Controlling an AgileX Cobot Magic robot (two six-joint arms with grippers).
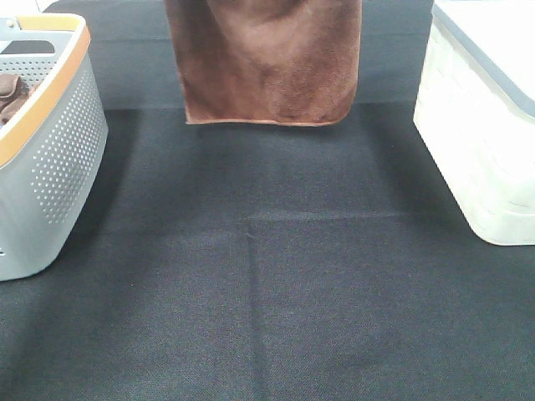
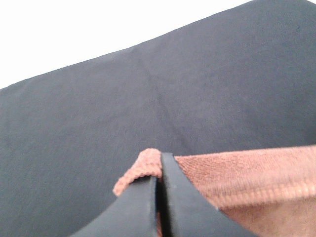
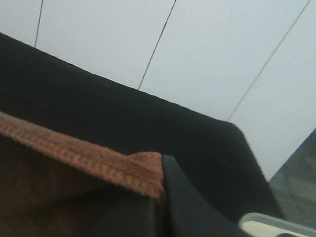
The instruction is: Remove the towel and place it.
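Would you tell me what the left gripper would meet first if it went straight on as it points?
Most likely the black tablecloth: the left gripper, shut on a corner of the towel, faces bare cloth, though depth is unclear.

Black cloth-covered table [image 1: 276, 276]; grey perforated basket [image 1: 58, 167] at left, white bin [image 1: 476, 150] at right.

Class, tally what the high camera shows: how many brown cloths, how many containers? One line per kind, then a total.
Brown cloths: 2 (towel, bunched cloth in the basket)
Containers: 2 (grey basket, white box)
Total: 4
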